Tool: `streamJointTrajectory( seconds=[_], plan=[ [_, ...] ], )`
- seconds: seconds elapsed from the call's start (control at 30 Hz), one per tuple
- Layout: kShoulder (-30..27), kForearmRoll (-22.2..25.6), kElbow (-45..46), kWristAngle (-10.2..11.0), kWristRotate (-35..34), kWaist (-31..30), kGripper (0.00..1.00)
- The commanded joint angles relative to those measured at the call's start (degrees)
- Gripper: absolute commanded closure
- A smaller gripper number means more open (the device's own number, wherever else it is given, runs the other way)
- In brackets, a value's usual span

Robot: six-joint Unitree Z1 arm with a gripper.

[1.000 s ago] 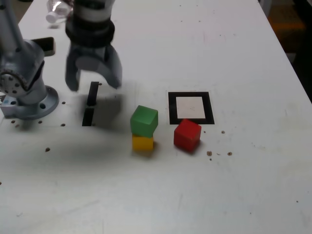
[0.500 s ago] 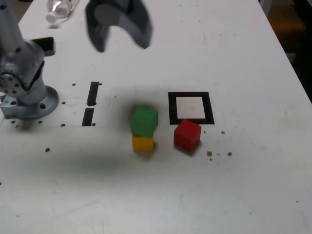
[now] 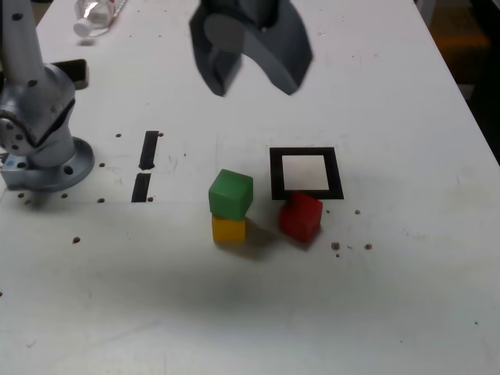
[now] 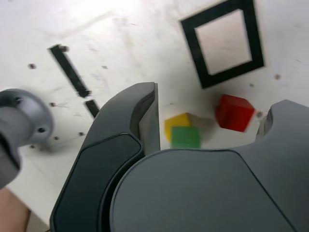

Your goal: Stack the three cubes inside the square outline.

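A green cube (image 3: 231, 193) sits stacked on a yellow cube (image 3: 229, 229) near the table's middle. To their right in the exterior view, a red cube (image 3: 301, 216) rests alone on the table, close against the near edge of the square outline (image 3: 306, 151); the outline's white centre holds nothing. My gripper (image 3: 251, 84) hangs open and empty, high over the table, behind the cubes. The wrist view looks down between the fingers at the green cube (image 4: 186, 137), yellow cube (image 4: 176, 123), red cube (image 4: 234, 112) and square outline (image 4: 193, 43).
The arm's grey base (image 3: 39, 148) stands at the exterior view's left. Two short black strips (image 3: 148, 150) lie between it and the cubes. A plastic bottle (image 3: 94, 16) lies at the far left corner. Small brown specks dot the white table.
The open gripper rose from beside the black strips and swung toward the exterior view's right, ending high behind the cubes. The cubes have not moved.
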Motion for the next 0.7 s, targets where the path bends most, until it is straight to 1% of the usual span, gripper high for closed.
streamJointTrajectory(
  seconds=[0.0,0.3,0.67],
  plan=[
    [1.4,-0.2,-0.9,-0.3,-0.2,-1.3,0.17],
    [5.8,-0.3,-5.1,-1.5,-2.8,-6.8,0.17],
    [9.8,-0.5,-7.3,-2.2,-5.4,-10.7,0.17]
  ],
)
